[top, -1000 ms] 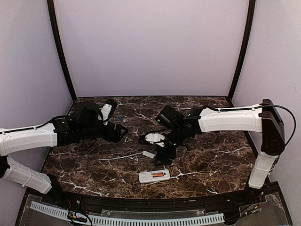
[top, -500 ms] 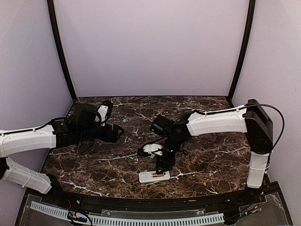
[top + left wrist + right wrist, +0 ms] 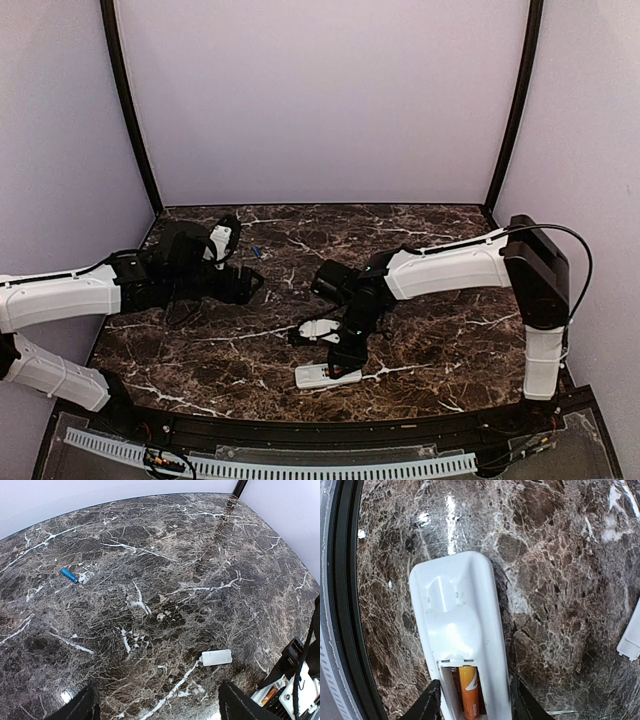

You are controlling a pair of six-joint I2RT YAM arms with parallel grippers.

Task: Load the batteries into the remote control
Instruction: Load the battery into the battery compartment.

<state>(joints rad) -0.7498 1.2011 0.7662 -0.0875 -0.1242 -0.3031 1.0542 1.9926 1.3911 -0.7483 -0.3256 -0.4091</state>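
**At the near edge of the bench, right tool straddling the remote**

Near the middle of the bench's (image 3: 165,570) near edge, the remote control (image 3: 457,610) lies back up with its battery compartment uncovered. The orange battery (image 3: 469,690) sits in one slot of that compartment. The right tool (image 3: 474,702) is down over the remote's compartment end, with one finger close against each long side. Whether it is already clenched on the remote cannot be told. A small flat white piece (image 3: 216,657) lies on the marble just beyond the remote. On the far left, the blue battery (image 3: 69,575) lies alone on the bench. The left tool (image 3: 160,707) hangs above the left part of the bench, its fingers spread wide with nothing between them.
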